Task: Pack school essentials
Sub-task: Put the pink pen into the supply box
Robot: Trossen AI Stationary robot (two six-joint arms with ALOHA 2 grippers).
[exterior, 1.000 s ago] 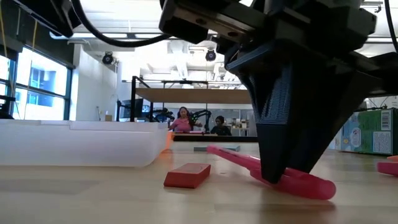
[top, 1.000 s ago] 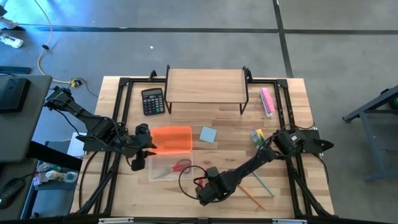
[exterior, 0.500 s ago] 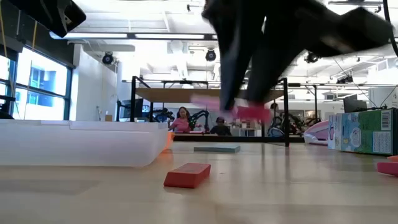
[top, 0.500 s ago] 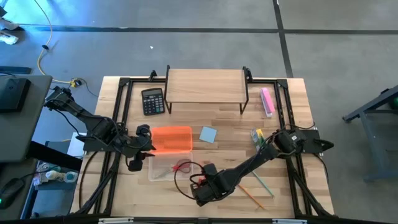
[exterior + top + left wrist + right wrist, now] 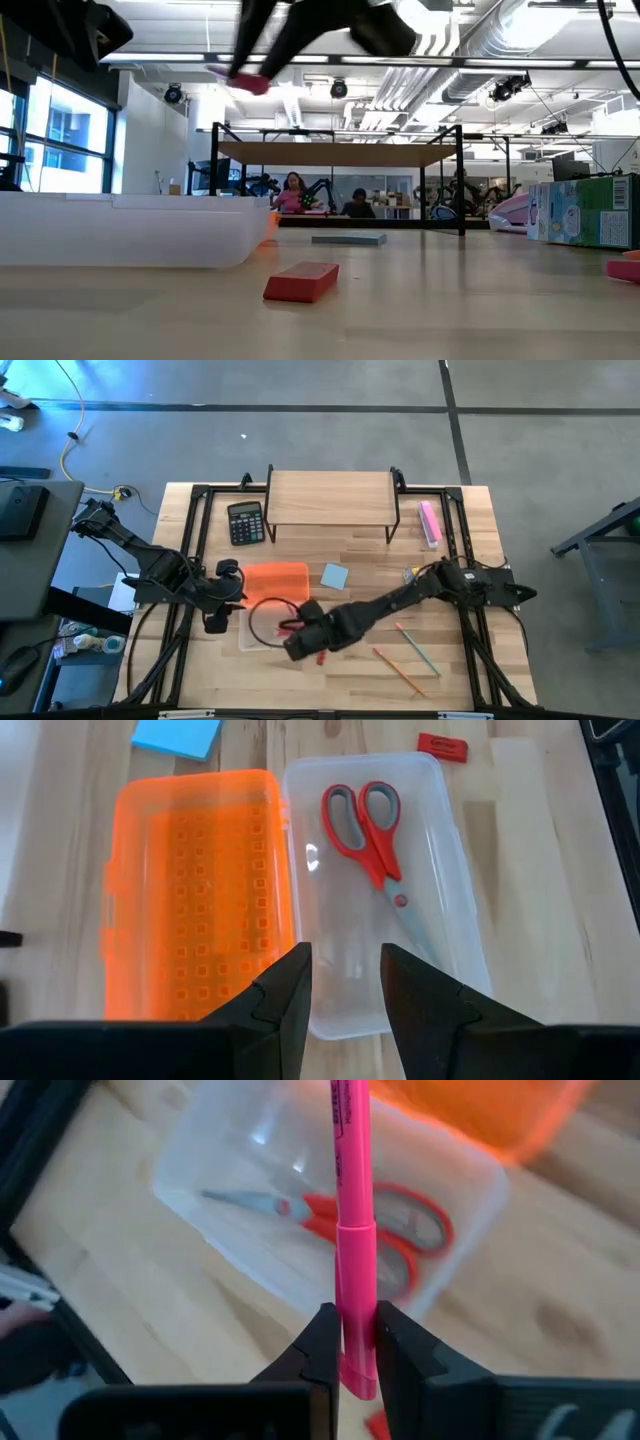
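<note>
My right gripper (image 5: pixel 356 1332) is shut on a pink pen (image 5: pixel 352 1170) above the clear open box (image 5: pixel 330 1240); the gripper shows in the high view (image 5: pixel 298 644) near the box's right end. Red-handled scissors (image 5: pixel 372 830) lie in the box (image 5: pixel 440 920), whose orange lid (image 5: pixel 195 890) lies open beside it. My left gripper (image 5: pixel 345 975) hovers open over the box's left end, nothing between its fingers. A small red piece (image 5: pixel 302 282) lies on the table near the box. The light-blue notepad (image 5: pixel 335 576) lies flat right of the lid. My right gripper pinches the pen's thicker capped end (image 5: pixel 358 1295) between its two fingers, which slant down from above. The pen runs on past the fingertips, its far end over the box. It is lifted clear of the table, and its pink tip (image 5: pixel 250 82) shows tilted high in the low view.
A black calculator (image 5: pixel 245 522) and a wooden shelf (image 5: pixel 330 500) stand at the far edge, a pink bar (image 5: pixel 430 522) at the far right. Two thin pencils (image 5: pixel 405 658) lie near the right front. A crayon box (image 5: pixel 585 210) stands on the right.
My right gripper has lifted the pink pen off the table, rising and swinging toward the table's left to the clear box, rolling its wrist as it went. The pen, flat on the wood before, now hangs clear and tilted over the box.
</note>
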